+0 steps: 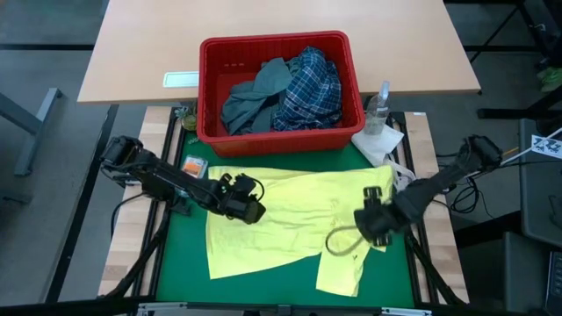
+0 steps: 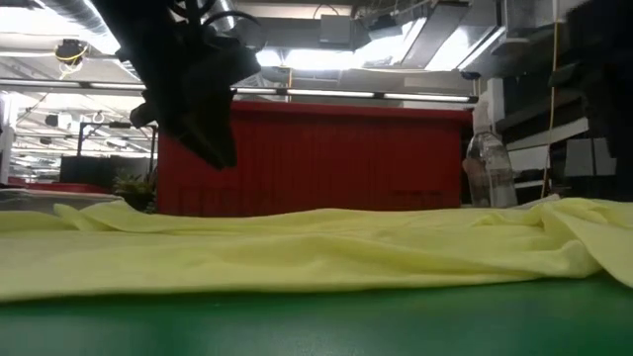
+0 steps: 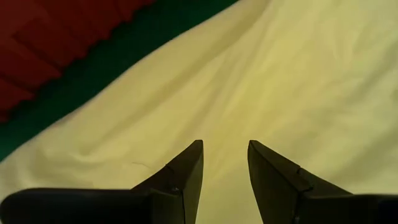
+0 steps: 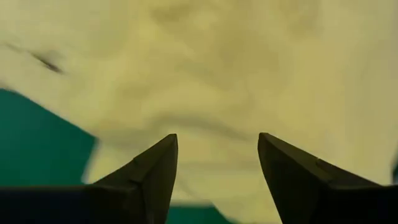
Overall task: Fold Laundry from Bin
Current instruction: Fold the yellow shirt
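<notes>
**Both my grippers open above the spread yellow garment**

My left gripper (image 1: 256, 204) hangs over the upper left part of the yellow garment (image 1: 290, 219), its fingers (image 3: 186, 174) parted by a moderate gap with nothing between them; mostly yellow cloth shows beyond the tips. My right gripper (image 1: 369, 217) is over the garment's right side, near a sleeve, with its fingers (image 4: 155, 165) spread wide and empty; I see yellow fabric past them and a strip of the green mat (image 4: 37, 143) to one side. Whether either set of tips actually touches the cloth, I cannot tell.

The yellow garment lies flat and opened out on the green mat, just in front of the red bin (image 1: 279, 132). Its surface is gently rippled, with a sleeve reaching toward the near edge of the table. Inside the bin sit a blue-white plaid shirt (image 1: 309, 88) and a grey-blue garment (image 1: 255, 98), bunched together. Beside the bin's right corner stand a clear bottle (image 1: 379, 105) and a white paper towel (image 1: 379, 142).
</notes>
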Robot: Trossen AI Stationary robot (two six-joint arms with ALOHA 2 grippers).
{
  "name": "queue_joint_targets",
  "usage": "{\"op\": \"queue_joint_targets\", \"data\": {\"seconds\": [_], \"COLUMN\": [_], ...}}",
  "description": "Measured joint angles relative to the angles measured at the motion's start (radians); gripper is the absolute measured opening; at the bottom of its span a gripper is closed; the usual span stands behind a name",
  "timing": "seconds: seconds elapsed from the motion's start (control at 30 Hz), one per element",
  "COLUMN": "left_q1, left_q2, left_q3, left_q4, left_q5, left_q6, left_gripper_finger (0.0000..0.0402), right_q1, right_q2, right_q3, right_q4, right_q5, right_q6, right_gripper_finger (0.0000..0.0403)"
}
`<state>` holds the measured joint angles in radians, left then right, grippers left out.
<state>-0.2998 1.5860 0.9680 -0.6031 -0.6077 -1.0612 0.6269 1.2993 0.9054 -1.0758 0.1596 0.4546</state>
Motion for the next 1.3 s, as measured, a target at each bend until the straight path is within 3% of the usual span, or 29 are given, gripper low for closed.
{"op": "queue_joint_targets", "data": {"seconds": [0.37,0.83,1.3], "left_q1": [-0.022,-0.022,-0.022], "left_q2": [0.000,0.000,0.000], "left_q3": [0.000,0.000,0.000], "left_q4": [0.023,0.023,0.022], "left_q5": [-0.001,-0.002,-0.004], "left_q6": [0.000,-0.001,-0.001], "left_gripper_finger": [0.0121,0.0121,0.0121], "right_q1": [0.175,0.171,0.171], "right_q2": [0.121,0.313,0.326], "right_q3": [0.000,0.000,0.000], "right_q4": [0.174,0.270,0.263], "right_q5": [0.152,0.189,0.216], "right_q6": [0.068,0.067,0.067], "right_gripper_finger": [0.0225,0.0225,0.0225]}}
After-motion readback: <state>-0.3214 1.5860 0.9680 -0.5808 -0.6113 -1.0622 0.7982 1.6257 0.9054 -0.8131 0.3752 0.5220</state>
